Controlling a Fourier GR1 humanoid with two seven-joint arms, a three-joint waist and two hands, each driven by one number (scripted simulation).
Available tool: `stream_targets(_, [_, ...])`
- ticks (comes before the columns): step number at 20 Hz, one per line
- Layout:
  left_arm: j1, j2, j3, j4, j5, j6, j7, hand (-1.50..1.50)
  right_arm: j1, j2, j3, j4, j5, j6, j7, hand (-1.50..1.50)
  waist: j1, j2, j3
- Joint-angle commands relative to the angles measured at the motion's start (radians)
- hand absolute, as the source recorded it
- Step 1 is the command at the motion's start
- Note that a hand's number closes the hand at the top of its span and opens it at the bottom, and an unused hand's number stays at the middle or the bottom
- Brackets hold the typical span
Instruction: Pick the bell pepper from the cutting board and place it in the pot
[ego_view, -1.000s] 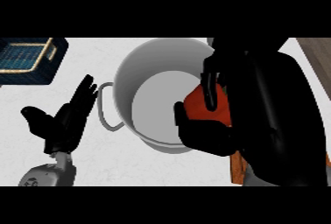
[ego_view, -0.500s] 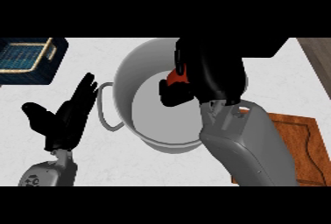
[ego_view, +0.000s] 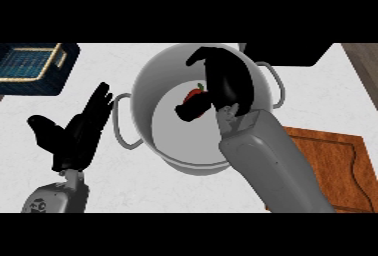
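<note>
Pepper (ego_view: 198, 93) | now inside pot (ego_view: 148, 75), having crossed its rim | my right hand (ego_view: 225, 80) has opened and let go of it | left hand (ego_view: 77, 135) rests open beside pot.

Grey forearms (ego_view: 269, 165) — black hands (ego_view: 77, 132)

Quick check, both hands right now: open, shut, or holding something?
Left hand: open, fingers straight, resting left of the pot, holding nothing.
Right hand: inside the pot, over the red bell pepper; it has opened and let go of the pepper.
</note>
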Motion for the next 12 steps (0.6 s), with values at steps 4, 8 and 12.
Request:
stream_targets(4, [0.002, 0.009, 0.017, -0.007, 0.012, -0.011, -0.001, 0.0, -0.016, 0.001, 0.002, 0.038, -0.101, -0.337, -0.069, -1.5, 0.005, -0.001, 0.0])
stream_targets(8, [0.002, 0.023, 0.024, -0.049, 0.011, -0.004, 0.048, 0.0, 0.06, 0.001, -0.047, -0.047, -0.015, -0.472, -0.175, -1.5, -0.016, -0.006, 0.001])
stream_targets(12, [0.033, -0.011, 0.006, -0.017, 0.004, -0.001, -0.005, 0.0, 0.116, -0.028, -0.143, -0.077, -0.026, -0.517, -0.235, -1.5, -0.026, -0.005, 0.0])
